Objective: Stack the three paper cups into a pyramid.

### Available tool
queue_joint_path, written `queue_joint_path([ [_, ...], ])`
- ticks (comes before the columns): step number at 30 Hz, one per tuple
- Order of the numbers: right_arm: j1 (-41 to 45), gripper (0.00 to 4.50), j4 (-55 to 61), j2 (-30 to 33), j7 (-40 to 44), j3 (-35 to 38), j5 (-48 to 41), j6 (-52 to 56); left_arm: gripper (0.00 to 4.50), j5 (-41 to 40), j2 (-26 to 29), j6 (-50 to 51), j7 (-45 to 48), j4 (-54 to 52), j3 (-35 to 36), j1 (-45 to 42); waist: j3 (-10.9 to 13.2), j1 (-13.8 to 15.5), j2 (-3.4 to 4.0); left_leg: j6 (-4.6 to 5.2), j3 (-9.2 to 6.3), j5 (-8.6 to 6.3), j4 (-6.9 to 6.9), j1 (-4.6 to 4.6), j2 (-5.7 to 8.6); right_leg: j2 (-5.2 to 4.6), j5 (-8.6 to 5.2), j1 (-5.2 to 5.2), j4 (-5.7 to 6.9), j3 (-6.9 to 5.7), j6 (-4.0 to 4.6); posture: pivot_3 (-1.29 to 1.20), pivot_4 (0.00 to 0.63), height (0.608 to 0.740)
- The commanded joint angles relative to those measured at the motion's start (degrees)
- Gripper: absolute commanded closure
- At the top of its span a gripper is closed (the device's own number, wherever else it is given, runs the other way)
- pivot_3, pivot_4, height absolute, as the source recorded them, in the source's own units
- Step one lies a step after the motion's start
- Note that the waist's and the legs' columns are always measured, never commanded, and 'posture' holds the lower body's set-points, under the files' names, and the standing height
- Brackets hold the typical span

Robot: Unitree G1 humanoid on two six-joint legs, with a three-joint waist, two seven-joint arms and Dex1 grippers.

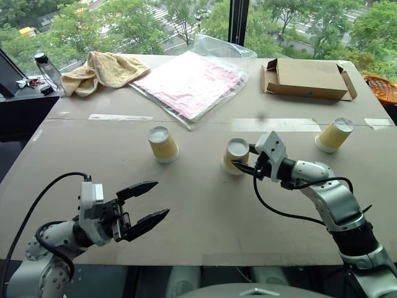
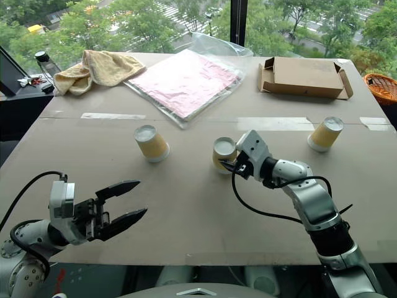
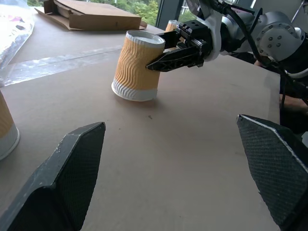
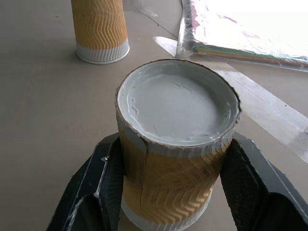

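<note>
Three ribbed yellow paper cups stand upside down on the brown table (image 1: 205, 217). The middle cup (image 1: 236, 152) sits between the fingers of my right gripper (image 1: 240, 164), which is shut on its side; the right wrist view shows this cup (image 4: 177, 144) with a black finger (image 4: 103, 187) on either flank and its rim on the table. The left cup (image 1: 162, 144) stands free, a hand's width to the left. Far to the right, the third cup (image 1: 335, 134) stands alone. My left gripper (image 1: 160, 198) hovers open and empty near the table's front left edge.
At the back lie a pink stack of sheets in a clear bag (image 1: 189, 84), an open cardboard box (image 1: 307, 79), a yellow towel (image 1: 102, 70) and a bottle (image 1: 48, 69). An orange basket (image 1: 383, 88) sits off the right edge. Tape strips (image 1: 121, 117) cross the table.
</note>
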State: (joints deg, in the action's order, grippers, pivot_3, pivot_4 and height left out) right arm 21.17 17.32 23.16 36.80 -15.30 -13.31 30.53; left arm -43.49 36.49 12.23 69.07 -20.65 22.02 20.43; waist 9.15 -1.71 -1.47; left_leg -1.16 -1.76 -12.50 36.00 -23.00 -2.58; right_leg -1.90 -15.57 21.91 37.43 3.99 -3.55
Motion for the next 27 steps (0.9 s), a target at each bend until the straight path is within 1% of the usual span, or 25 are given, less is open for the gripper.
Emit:
queue_joint_path([
  [1,3.43,2.41,-1.42,-2.96,-0.88,-1.69,1.62,-1.71,0.0,-1.4,0.09,-0.08,0.67,-0.45,0.72,-0.18,0.0,-0.34,-0.01,0.0,0.0,0.0,0.0,0.0,0.0,0.0,0.0,0.0,0.0,0.0,0.0,0.0,0.15,0.74],
  [4,4.67,2.41,-4.4,-4.59,-0.97,-2.77,2.97,-2.41,0.0,-1.39,0.12,-0.07,0.5,-0.33,0.88,-0.45,0.0,-0.36,-0.03,0.0,-0.01,0.0,0.0,-0.02,0.0,-0.01,0.0,0.0,-0.01,-0.01,0.0,0.0,0.15,0.74],
  [7,4.71,2.41,-8.06,-4.69,-0.05,-3.9,4.51,-4.09,0.0,-1.45,0.03,-0.1,0.11,-0.5,1.18,-0.46,0.0,-0.38,-0.04,0.0,-0.01,0.0,0.0,-0.02,0.02,-0.02,0.01,0.0,-0.02,-0.01,0.0,0.0,0.15,0.74],
  [11,3.77,0.44,-8.46,-3.46,0.97,-3.03,5.06,-6.11,0.0,-1.57,-0.21,-0.1,-0.46,-1.18,1.3,-0.12,0.02,-0.49,-0.02,0.0,-0.02,0.0,-0.02,-0.01,0.0,0.0,0.01,0.01,0.0,-0.01,0.0,0.0,0.15,0.74],
  [12,3.44,0.1,-7.66,-3.07,0.58,-2.12,5.26,-6.98,0.0,-1.58,-0.31,-0.14,-0.62,-1.32,1.24,-0.09,0.02,-0.49,-0.02,0.0,-0.02,0.0,-0.02,-0.01,0.01,-0.01,0.0,0.01,0.01,-0.02,0.0,0.0,0.15,0.74],
  [13,2.95,0.03,-5.56,-2.36,0.95,-0.78,4.43,-7.21,0.0,-1.63,-0.39,-0.15,-0.82,-1.55,1.16,-0.05,0.02,-0.46,-0.02,0.0,-0.01,0.0,-0.02,-0.01,0.01,-0.01,0.0,0.01,0.01,-0.02,0.0,0.0,0.15,0.74],
  [16,1.44,0.03,1.66,-0.39,2.91,3.96,-0.6,-5.84,0.0,-1.97,-0.56,0.09,-1.39,-2.16,0.77,-0.5,0.06,-0.47,-0.02,0.0,-0.01,0.0,-0.02,-0.06,0.02,-0.02,0.0,0.04,-0.01,-0.01,0.0,0.0,0.15,0.74],
  [18,-0.04,0.03,7.47,1.9,4.45,9.1,-6.01,-3.19,0.0,-2.24,-0.58,0.38,-1.52,-2.49,0.16,-1.32,0.07,-0.41,-0.02,0.0,-0.02,0.0,-0.02,-0.07,0.02,-0.02,0.0,0.05,-0.01,-0.02,-0.01,0.0,0.15,0.74],
  [20,-1.3,0.03,10.97,4.72,3.75,14.79,-8.47,-0.86,0.0,-2.35,-0.38,0.71,-1.23,-3.23,-0.95,-2.33,0.07,-0.21,-0.03,0.0,-0.07,0.0,-0.02,-0.08,0.02,-0.02,0.0,0.04,-0.01,-0.06,-0.01,0.0,0.15,0.74],
  [22,-1.8,0.03,11.95,6.68,1.63,18.15,-8.44,0.56,0.0,-2.18,-0.07,0.83,-0.63,-3.75,-1.72,-3.13,0.05,-0.11,-0.07,0.0,-0.07,0.0,-0.01,-0.12,0.05,-0.04,0.0,0.04,-0.03,-0.07,-0.01,0.0,0.15,0.74],
  [25,-1.62,0.03,7.92,9.95,-4.54,22.48,-3.42,2.65,0.0,-4.05,0.3,2.82,-1.56,-5.64,-2.78,-5.48,0.07,-0.27,-0.1,0.0,-0.03,0.0,0.0,-0.09,0.05,-0.04,0.0,0.03,-0.04,-0.04,-0.01,0.0,0.15,0.74],
  [27,-1.5,0.03,2.84,11.31,-8.57,24.88,-0.02,1.86,0.0,-4.95,1.04,4.15,-1.28,-7.54,-3.93,-6.8,0.07,-0.32,-0.09,0.0,-0.03,0.0,0.01,-0.07,0.05,-0.04,0.01,0.03,-0.03,-0.04,0.0,0.0,0.15,0.74],
])
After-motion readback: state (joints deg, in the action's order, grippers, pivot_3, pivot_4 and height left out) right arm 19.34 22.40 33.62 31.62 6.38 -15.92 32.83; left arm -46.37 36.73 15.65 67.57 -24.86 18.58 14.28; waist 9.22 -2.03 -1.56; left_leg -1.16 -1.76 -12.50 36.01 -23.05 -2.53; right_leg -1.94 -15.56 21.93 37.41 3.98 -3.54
